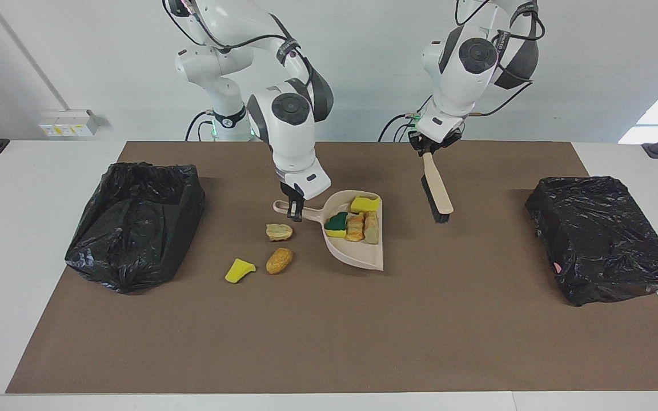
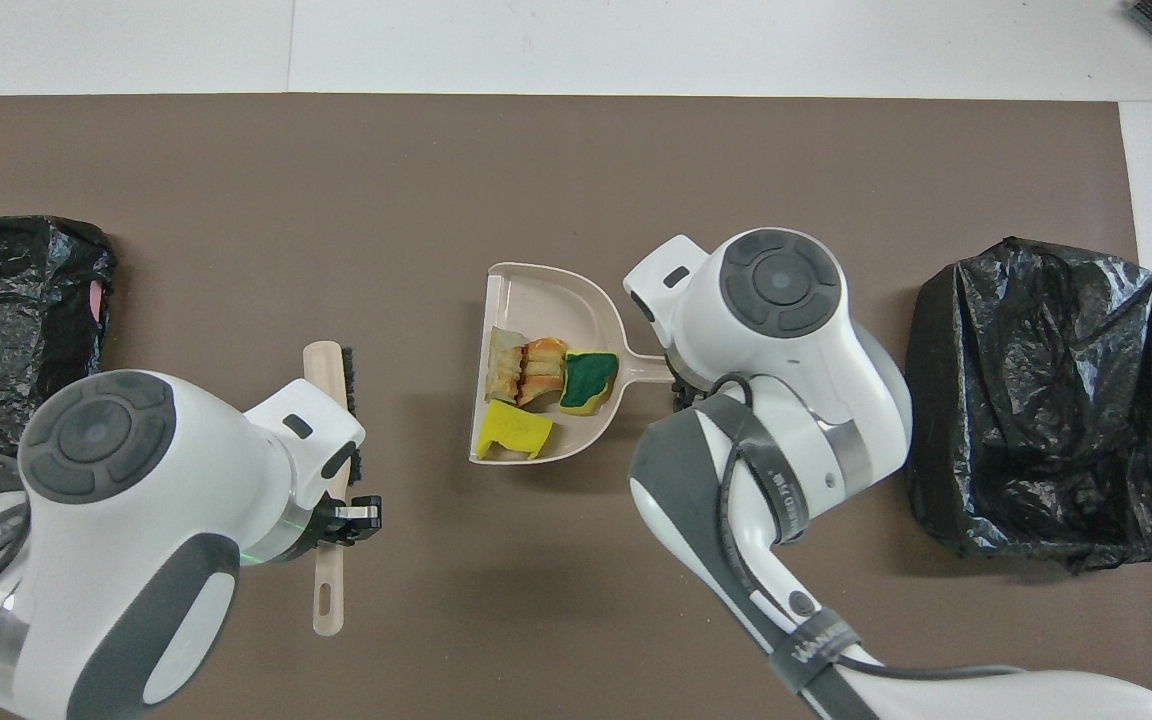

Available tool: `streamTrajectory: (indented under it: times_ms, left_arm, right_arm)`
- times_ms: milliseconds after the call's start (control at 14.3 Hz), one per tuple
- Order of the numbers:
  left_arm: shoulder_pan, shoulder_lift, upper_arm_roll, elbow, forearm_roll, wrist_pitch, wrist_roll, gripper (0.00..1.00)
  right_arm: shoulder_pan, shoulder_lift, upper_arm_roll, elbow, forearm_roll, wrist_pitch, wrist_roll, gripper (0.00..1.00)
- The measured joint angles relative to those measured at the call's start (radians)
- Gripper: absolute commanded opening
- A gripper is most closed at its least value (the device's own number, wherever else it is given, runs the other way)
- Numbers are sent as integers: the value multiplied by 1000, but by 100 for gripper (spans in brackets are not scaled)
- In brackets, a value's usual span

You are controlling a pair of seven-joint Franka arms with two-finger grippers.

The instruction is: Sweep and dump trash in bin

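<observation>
While right tool (image 1: pixel 295 210) clamps loaded dustpan (image 1: pixel 357 251), left tool (image 1: pixel 429 149) grips brush (image 1: pixel 437 191).

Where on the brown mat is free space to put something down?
Free: the wide strip of brown mat farthest from the robots, between the open black-lined bin and the closed black bag. Crowded: mid-mat, around the beige plastic dustpan and loose scraps.

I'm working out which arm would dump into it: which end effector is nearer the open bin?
Right. The right end effector holds the dustpan handle, toward the open bin's end. The left end effector holds the brush, toward the other bag-covered bin.
</observation>
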Motion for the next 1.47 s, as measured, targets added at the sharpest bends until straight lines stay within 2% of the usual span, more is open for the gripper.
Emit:
streamTrajectory:
  times_ms: [280, 631, 1051, 1472]
  left_arm:
    - [-143, -34, -12, -110, -4, 108, -126, 0]
    - [-339, 21, -19, -230, -5, 335, -285, 0]
    - [-389, 87, -18, -235, -12, 372, -293, 0]
    - [-421, 94, -18, -250, -48, 416, -302, 0]
  right_arm:
    - [-133, -40, -1, 58, 21, -140, -198, 0]
    - [-271, -62, -3, 114, 22, -223, -353, 0]
    - [-457, -130, -12, 120, 22, -274, -380, 0]
    - [-672, -132, -17, 119, -14, -279, -646, 0]
